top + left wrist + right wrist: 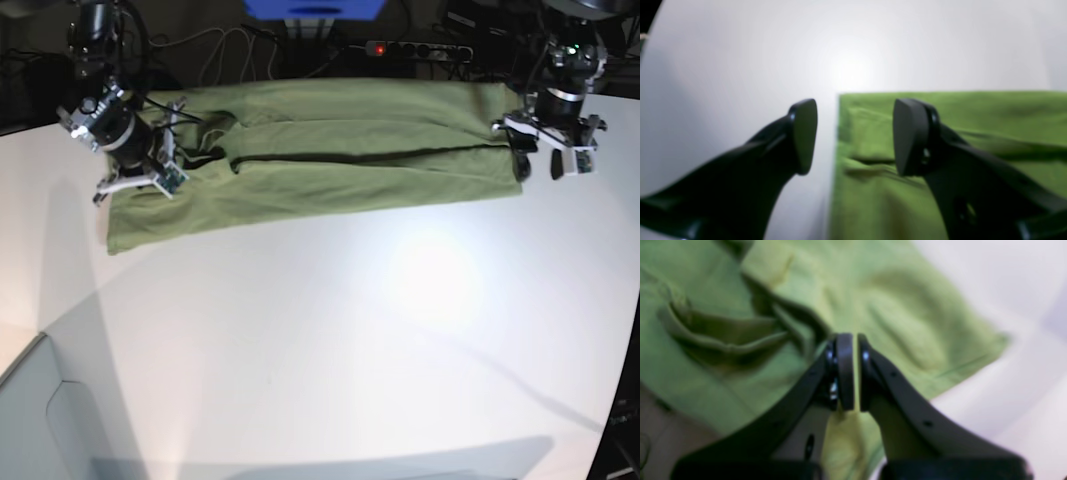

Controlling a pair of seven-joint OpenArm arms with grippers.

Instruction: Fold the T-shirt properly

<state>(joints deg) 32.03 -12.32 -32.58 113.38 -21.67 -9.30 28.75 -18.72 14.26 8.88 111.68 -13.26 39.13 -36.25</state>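
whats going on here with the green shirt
A two-armed robot is folding an olive-green T-shirt on a white table. The shirt lies as a long band along the far edge, its long sides already folded in. The left gripper is open, with one finger over the shirt's end edge and one over bare table. The right gripper is at the other end with its jaws nearly together; whether it pinches any cloth is not clear.
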